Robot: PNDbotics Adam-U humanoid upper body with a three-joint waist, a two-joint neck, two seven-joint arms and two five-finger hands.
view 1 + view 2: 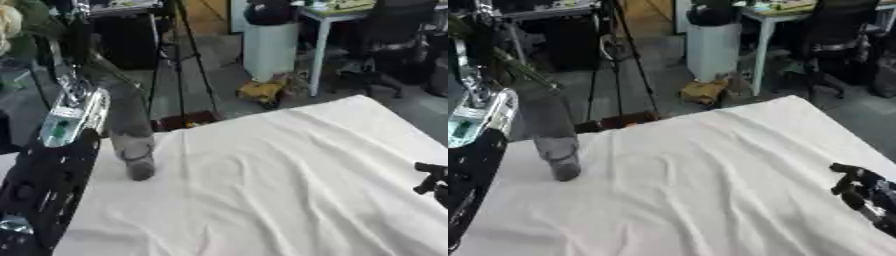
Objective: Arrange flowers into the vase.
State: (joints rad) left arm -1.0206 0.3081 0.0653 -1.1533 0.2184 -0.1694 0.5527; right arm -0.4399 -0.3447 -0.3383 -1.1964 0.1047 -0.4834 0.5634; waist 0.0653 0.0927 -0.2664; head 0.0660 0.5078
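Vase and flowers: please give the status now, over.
Vase stands upright at table's left edge, stems rising up-left. Left arm beside it, robot hand in view. Right robot hand at right edge, holding nothing. Nothing in the way.

Stereo head pair, looking down at white-clothed table (289, 190); views nearly identical, right eye shifted slightly.
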